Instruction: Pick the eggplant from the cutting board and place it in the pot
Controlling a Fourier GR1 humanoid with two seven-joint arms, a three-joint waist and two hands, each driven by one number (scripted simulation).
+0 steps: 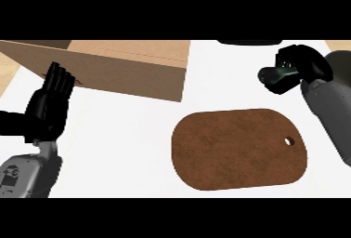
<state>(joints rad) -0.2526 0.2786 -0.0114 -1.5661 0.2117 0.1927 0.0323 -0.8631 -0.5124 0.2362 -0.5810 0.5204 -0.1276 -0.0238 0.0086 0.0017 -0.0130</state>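
My right hand [296, 65] is curled round a dark thing, probably the eggplant [277, 78], past the cutting board [237, 148]; left hand [49, 104] rests flat-fingered.

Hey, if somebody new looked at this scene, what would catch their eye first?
Probably the brown cutting board, bare at centre right. Next, the right hand at upper right, fingers curled round something dark green. The left hand rests open at left, before a cardboard box.

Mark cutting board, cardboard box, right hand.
cutting board [237, 148]: head view, middle of its bare top.
cardboard box [116, 69]: head view, its front wall.
right hand [296, 65]: head view, curled fingers.
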